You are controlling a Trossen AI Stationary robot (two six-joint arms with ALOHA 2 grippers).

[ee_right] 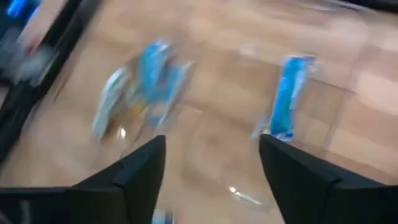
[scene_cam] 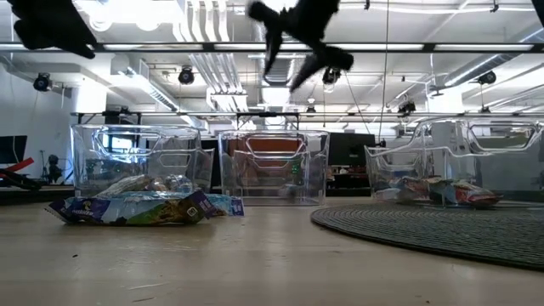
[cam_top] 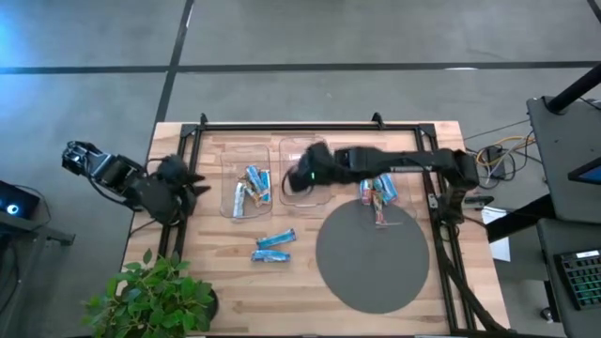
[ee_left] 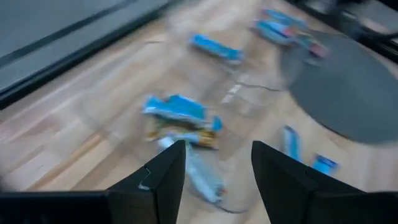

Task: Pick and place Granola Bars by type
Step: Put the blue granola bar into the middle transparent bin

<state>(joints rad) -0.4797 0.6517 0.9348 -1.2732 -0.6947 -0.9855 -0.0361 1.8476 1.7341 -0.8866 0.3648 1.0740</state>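
Right gripper (cam_top: 289, 182) wide, empty, above the clear trays (cam_top: 246, 160); left gripper (cam_top: 195, 187) part open beside them

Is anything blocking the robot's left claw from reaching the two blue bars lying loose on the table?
Nothing visible does. The left gripper hangs open at the table's left edge, and only bare wood lies between it and the two blue bars.

Matt wood table (cam_top: 235, 291); clear glossy plastic trays (scene_cam: 136, 157); ribbed mat (cam_top: 371, 258).

Robotics laboratory or workshop: exposed ceiling ducts (scene_cam: 208, 64), strip lighting, grey concrete floor (cam_top: 376, 33), loose cabling (cam_top: 498, 155) beside a black-framed wooden worktop (cam_top: 244, 291).
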